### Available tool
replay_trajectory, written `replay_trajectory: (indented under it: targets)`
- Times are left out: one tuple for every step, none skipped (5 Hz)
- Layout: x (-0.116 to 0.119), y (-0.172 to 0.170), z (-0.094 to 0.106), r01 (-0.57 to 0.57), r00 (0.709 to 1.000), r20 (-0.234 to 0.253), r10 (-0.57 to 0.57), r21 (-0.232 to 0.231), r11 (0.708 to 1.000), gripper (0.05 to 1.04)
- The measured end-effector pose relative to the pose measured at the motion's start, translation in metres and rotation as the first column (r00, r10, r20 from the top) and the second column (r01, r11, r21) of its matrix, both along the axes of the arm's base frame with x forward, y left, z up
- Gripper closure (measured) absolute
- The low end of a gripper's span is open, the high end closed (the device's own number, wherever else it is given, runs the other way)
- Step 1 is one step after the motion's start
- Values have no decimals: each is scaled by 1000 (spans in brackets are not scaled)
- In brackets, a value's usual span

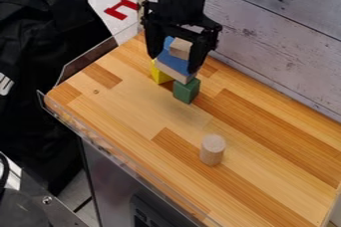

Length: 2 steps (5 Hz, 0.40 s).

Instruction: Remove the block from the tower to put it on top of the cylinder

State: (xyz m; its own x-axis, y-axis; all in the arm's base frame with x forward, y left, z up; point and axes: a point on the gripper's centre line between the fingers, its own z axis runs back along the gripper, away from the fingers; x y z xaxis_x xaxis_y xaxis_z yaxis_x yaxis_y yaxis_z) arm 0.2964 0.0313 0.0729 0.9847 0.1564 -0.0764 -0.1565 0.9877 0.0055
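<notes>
1. Honey and brown strips of smooth wood make up the worktop (266,161), which spreads from 10 o'clock round to 5 o'clock.
2. Grey-white planks with dark knots form the wall (279,37), from 1 o'clock to 3 o'clock.
3. Black fabric (40,32), softly creased, hangs between 9 and 11 o'clock.
4. Dark and angular, the gripper (174,63) points down at 12 o'clock, its fingers spread, one each side of the tower's upper part; whether they touch it, I cannot tell.
5. Flat-faced blocks build the tower (176,74) at 12 o'clock, with blue above a long pale strip.
6. Pale, grained and round-topped, the cylinder (212,150) stands upright at 5 o'clock, well apart from the tower.
7. Green and squarish, one block (186,90) supports the tower toward its 5 o'clock side; a yellow block (160,73) sits low at its 8 o'clock.
8. Bare tan wood, the top block (180,48) lies between the fingers.
</notes>
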Motion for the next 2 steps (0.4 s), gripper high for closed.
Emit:
replay_trajectory:
  targets:
    - [9, 3, 2, -6, 1000, 14, 6, 1, 1000, 83]
    - [12, 7, 3, -21, 1000, 20, 21, 2, 1000, 83]
